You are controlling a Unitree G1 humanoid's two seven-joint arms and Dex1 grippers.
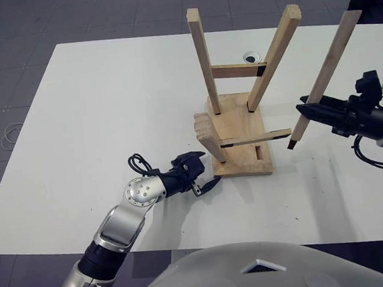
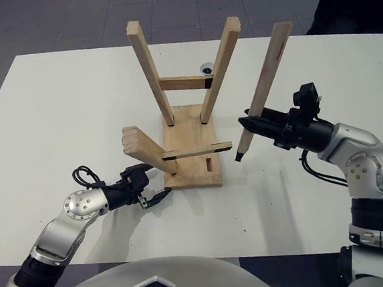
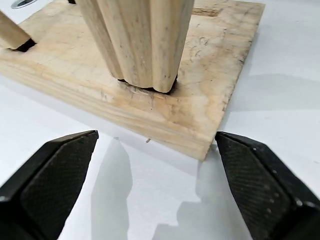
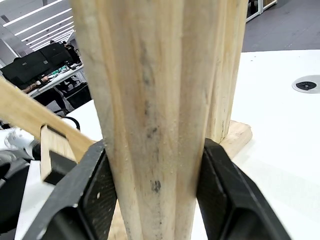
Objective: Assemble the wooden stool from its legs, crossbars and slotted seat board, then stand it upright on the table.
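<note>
Four pale, square-section wooden legs (image 1: 204, 62) (image 1: 274, 55) (image 1: 210, 138) (image 1: 326, 71). Two thin wooden crossbars with dark ends (image 1: 237, 70) (image 1: 255, 138). One flat, rectangular, slotted wooden seat board (image 1: 244, 164). One white rectangular table (image 1: 95, 111). One round, metal-rimmed port (image 1: 253, 57) set in the tabletop. Two black two-fingered grippers: left gripper (image 1: 203, 173), right gripper (image 1: 307, 110). One looped black cable (image 1: 137, 164).

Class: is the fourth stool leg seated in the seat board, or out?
Out: the right hand grips the leg, its dark tip beside the seat board, not in it.
</note>
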